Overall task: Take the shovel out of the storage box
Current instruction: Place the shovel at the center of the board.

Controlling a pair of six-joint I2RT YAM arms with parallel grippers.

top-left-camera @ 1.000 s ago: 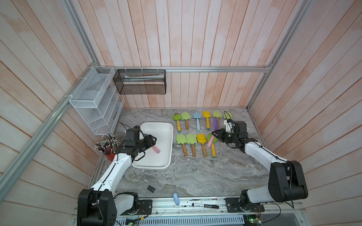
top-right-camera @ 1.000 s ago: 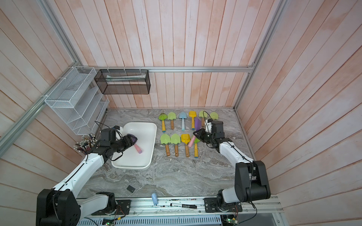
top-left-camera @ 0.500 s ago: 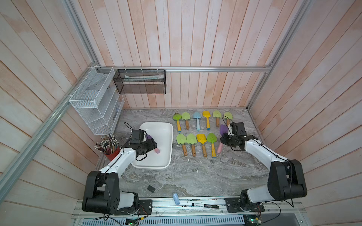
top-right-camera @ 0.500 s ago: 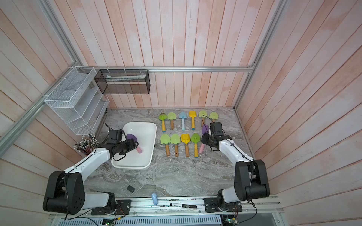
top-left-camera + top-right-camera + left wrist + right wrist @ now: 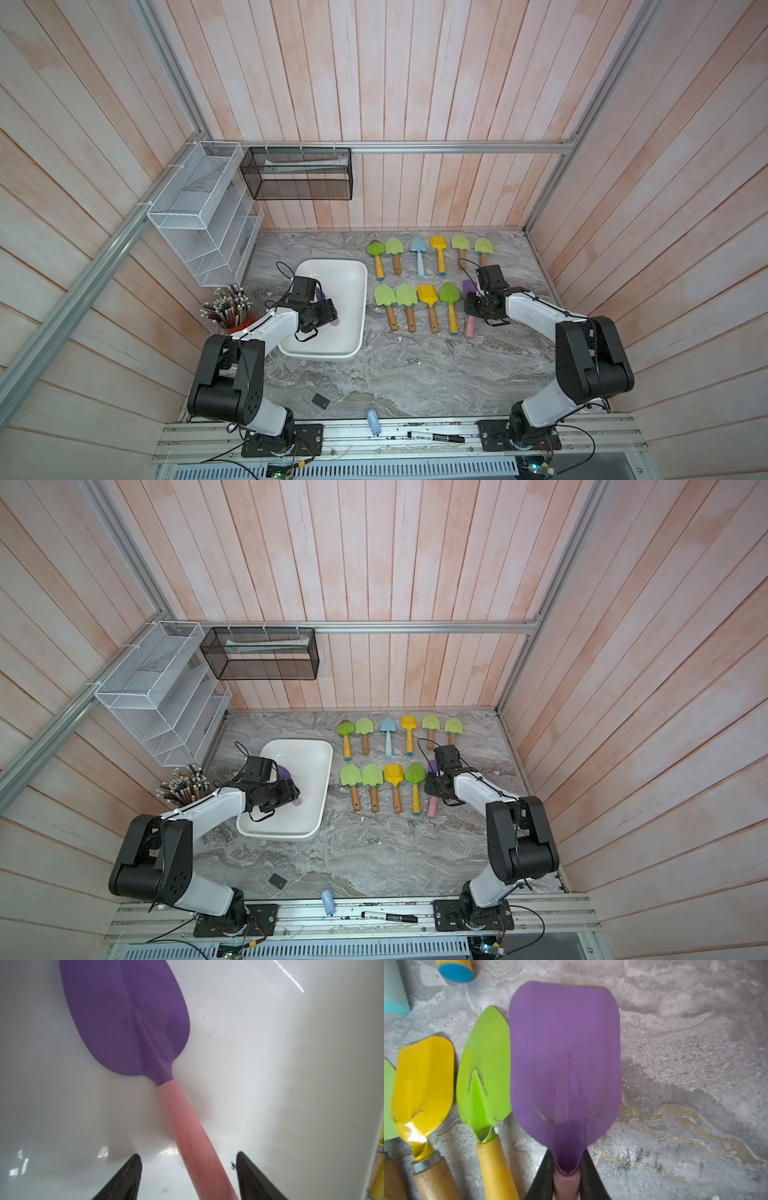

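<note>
Mostly hidden in both top views, the shovel [image 5: 335, 322] lies inside the storage box [image 5: 351, 286], left of centre. The left arm covers all but a purple sliver and the pink handle end, and the wrist view cuts off the blade tip. The left end effector [image 5: 189, 1178] is spread astride the handle; contact on one side is unclear. Right of centre, the right end effector [image 5: 566, 1184] pinches a square-bladed shovel [image 5: 564, 1059] beside a green trowel [image 5: 483, 1072]. Whether that shovel rests on the worktop [image 5: 685, 1064] is unclear.
</note>
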